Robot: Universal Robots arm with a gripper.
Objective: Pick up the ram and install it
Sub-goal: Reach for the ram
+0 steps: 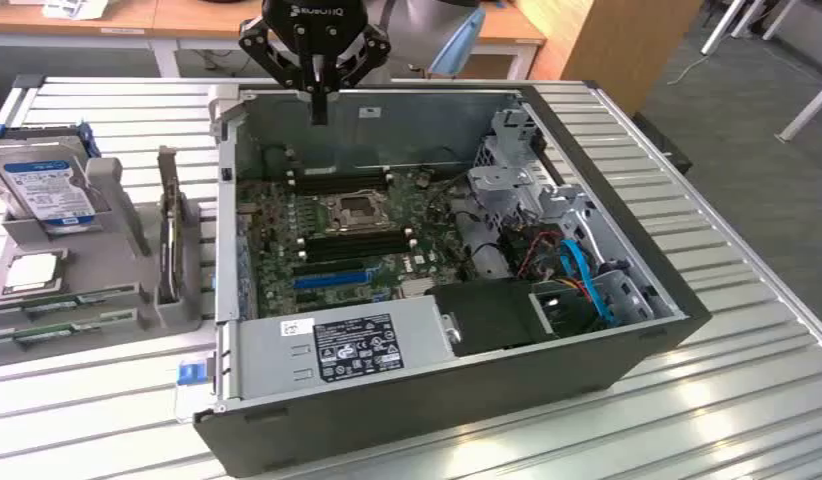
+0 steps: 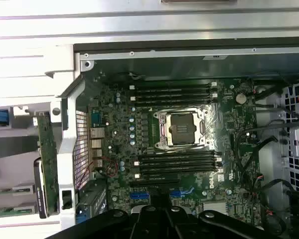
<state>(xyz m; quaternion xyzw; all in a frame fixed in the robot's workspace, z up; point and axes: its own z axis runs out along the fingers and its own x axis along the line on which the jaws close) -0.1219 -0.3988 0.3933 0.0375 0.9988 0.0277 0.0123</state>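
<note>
The gripper [image 1: 319, 115] is held clenched, with nothing grasped, above the far wall of the open computer case [image 1: 518, 400]. The ram [image 1: 67, 298] is seen as a thin green stick lying in the grey holder [image 1: 158, 310] on the slatted metal table [image 1: 731, 400], outside the case on the exterior view's left and well apart from the gripper. A hard drive [image 1: 44, 190] and a processor [image 1: 31, 272] are kept in the same holder. Inside the case, black memory slots [image 1: 351, 243] are set on the far and near sides of the processor socket [image 1: 354, 210] on the motherboard [image 1: 278, 215].
</note>
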